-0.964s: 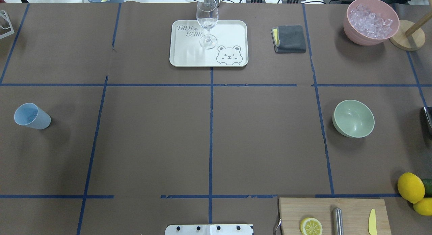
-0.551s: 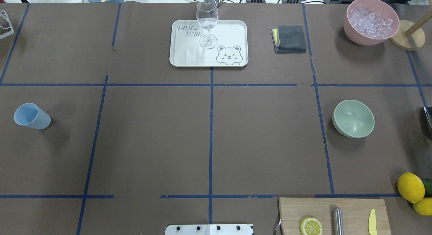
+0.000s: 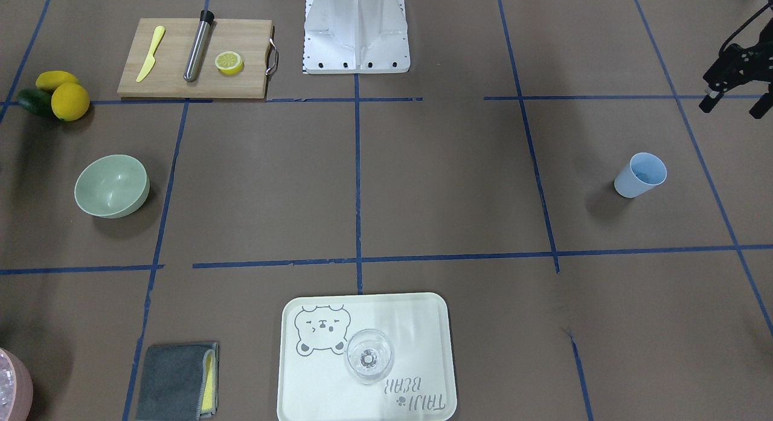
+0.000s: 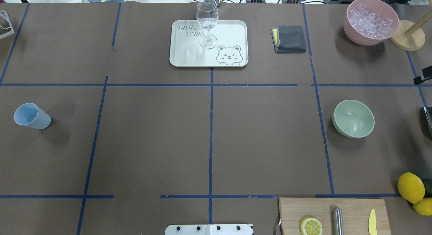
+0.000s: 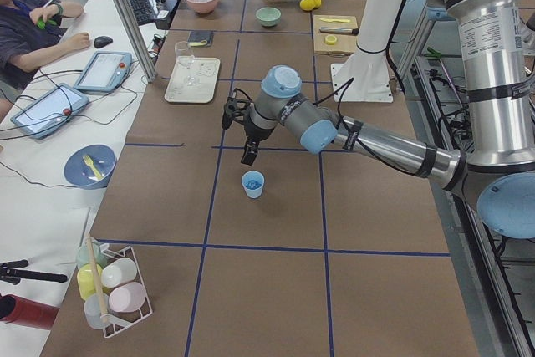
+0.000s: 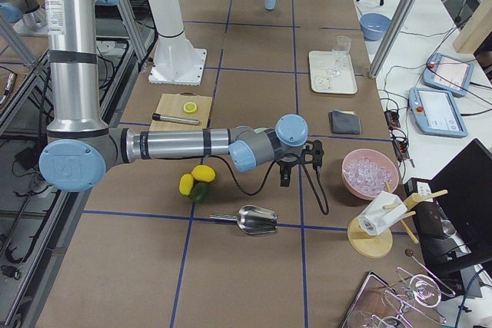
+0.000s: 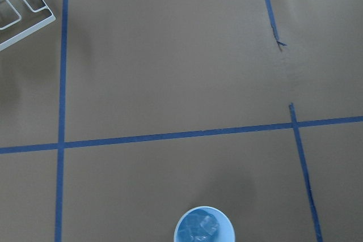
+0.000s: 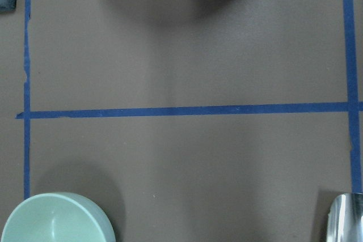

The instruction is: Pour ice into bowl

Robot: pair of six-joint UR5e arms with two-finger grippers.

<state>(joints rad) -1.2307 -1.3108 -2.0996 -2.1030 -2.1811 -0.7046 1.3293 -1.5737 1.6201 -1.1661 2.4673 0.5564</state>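
So: ice (image 7: 197,228) in blue cup (image 3: 628,185) nr left claw (image 3: 732,107), spread, empty; right claw (image 6: 300,167) open, empty.

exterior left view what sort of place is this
Probably a robotics lab's test bench: a large robot arm reaches over a table gridded with blue tape, and a person sits at a side desk with tablets.

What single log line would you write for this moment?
phase: before grasp | ice: in cup | cup: upright, untouched | bowl: empty | left gripper: near cup, apart | right gripper: holding nothing
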